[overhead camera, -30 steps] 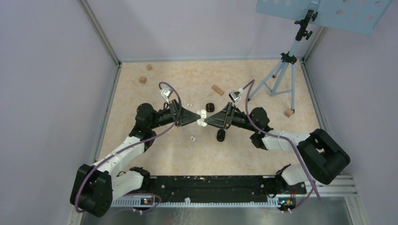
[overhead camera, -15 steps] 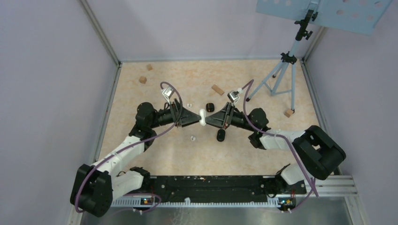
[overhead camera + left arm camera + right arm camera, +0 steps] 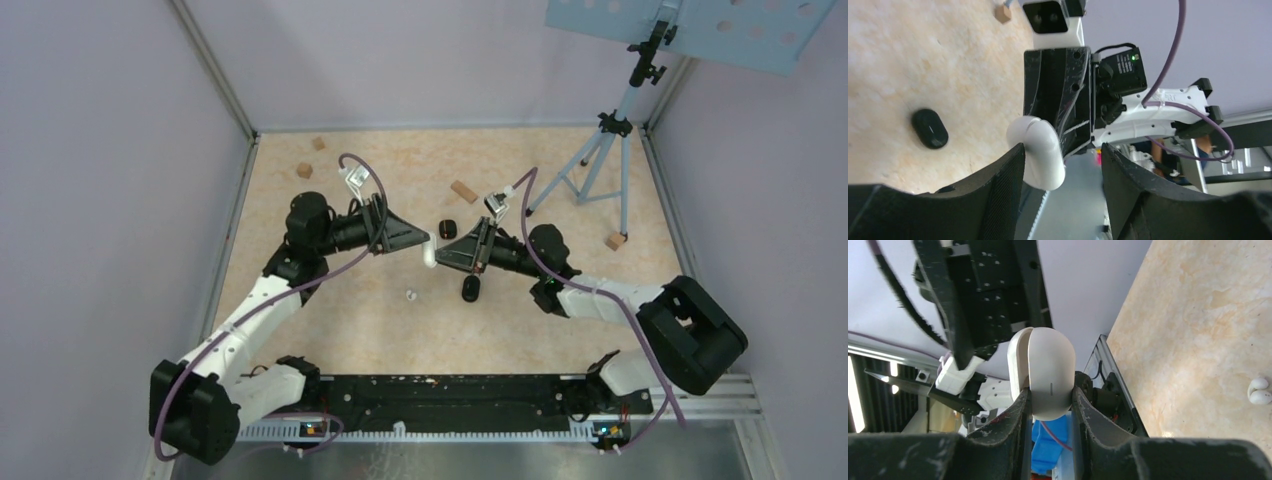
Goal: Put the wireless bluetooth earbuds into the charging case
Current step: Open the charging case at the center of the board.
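A white charging case is held above the table, with my right gripper shut on its lower end. A seam separates its lid from its body along one side. In the top view the case hangs between the two gripper tips. My left gripper is open, and the case lies close to its left finger with a wide gap to the other. Small white earbuds lie on the table, and the top view shows the earbuds just in front of the case.
Two black oval cases lie near the right gripper. Tan wooden blocks are scattered at the back and right. A blue tripod stands at the back right. Walls enclose the table.
My left gripper has opened, let go of the white case and stayed close beside it. The right gripper has closed on the case and holds it alone.
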`<action>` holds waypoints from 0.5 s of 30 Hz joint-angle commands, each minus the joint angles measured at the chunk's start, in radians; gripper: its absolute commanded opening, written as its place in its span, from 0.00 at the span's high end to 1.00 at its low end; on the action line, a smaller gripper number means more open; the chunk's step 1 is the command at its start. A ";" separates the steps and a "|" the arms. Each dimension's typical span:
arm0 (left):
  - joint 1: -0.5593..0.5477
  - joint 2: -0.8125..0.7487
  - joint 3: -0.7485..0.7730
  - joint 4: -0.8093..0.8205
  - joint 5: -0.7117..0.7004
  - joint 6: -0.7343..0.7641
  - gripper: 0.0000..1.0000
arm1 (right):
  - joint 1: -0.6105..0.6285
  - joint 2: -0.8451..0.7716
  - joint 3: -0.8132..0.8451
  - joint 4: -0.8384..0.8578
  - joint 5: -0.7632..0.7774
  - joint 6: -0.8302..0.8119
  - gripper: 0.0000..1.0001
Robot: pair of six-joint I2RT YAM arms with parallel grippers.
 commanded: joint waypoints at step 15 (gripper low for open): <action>-0.171 0.092 0.336 -0.640 -0.358 0.473 0.42 | 0.032 -0.060 0.098 -0.170 0.042 -0.121 1.00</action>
